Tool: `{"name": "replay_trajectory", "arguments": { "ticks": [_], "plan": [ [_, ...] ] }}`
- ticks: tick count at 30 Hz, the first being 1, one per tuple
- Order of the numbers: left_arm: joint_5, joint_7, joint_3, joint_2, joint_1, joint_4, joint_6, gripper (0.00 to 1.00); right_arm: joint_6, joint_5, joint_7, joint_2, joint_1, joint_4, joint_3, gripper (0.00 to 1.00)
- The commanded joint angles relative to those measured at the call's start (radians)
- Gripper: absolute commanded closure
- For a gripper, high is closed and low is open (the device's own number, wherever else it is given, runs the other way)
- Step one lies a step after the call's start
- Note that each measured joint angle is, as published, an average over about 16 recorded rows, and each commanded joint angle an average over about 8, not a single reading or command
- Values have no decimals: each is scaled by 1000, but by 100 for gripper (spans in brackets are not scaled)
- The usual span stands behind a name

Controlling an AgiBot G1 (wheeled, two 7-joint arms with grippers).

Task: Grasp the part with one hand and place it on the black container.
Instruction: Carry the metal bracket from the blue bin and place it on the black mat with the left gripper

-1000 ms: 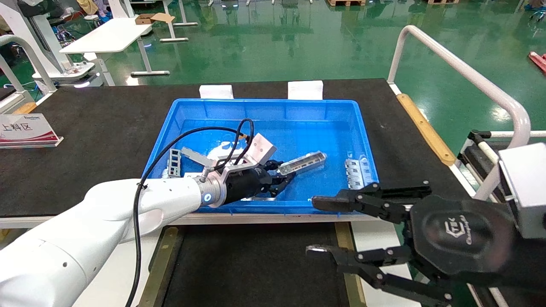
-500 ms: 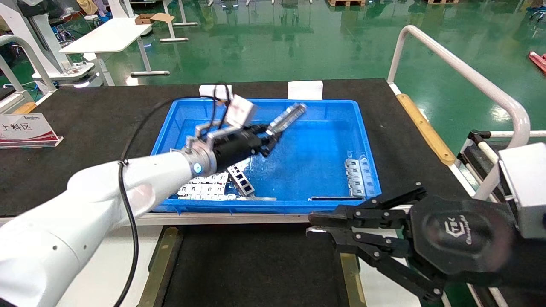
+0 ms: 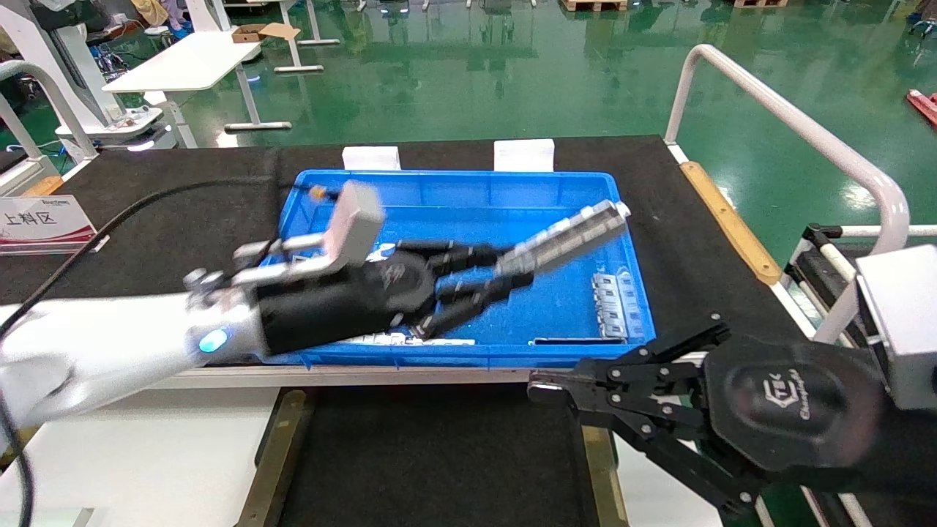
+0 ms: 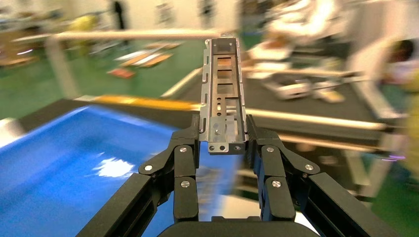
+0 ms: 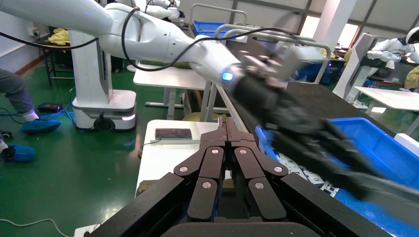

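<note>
Left pincer (image 3: 505, 274) gripped the part (image 3: 564, 238) above the blue bin (image 3: 468, 183), mid-bench.
Carrying step; next likely meant lowering it onto the black container (image 3: 432, 454) at the near edge, beside the closed right pincer (image 3: 538, 384).

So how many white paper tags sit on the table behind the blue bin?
2. One white tag lies behind the blue bin toward its far left corner, the other white tag behind the right part of its far rim. None appears hidden.
</note>
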Motion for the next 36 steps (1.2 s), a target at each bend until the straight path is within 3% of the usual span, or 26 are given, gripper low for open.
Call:
{"name": "replay_trajectory", "arguments": {
  "ticks": [1,8,14,22,36],
  "plan": [
    [-31,26,-14,-38,21,-11,116,100,0,0,0,0,0,0,0,100],
    [-44,-7,1,-165,167,-124,174,100,0,0,0,0,0,0,0,100],
    [-50,-51,22,-263,357,-271,35,100,0,0,0,0,0,0,0,100],
    [-47,-101,38,-289,568,-430,-356,100,0,0,0,0,0,0,-1,100],
    [-119,-200,-18,-80,703,-569,-1108,100,0,1,0,0,0,0,-1,100]
  ]
}}
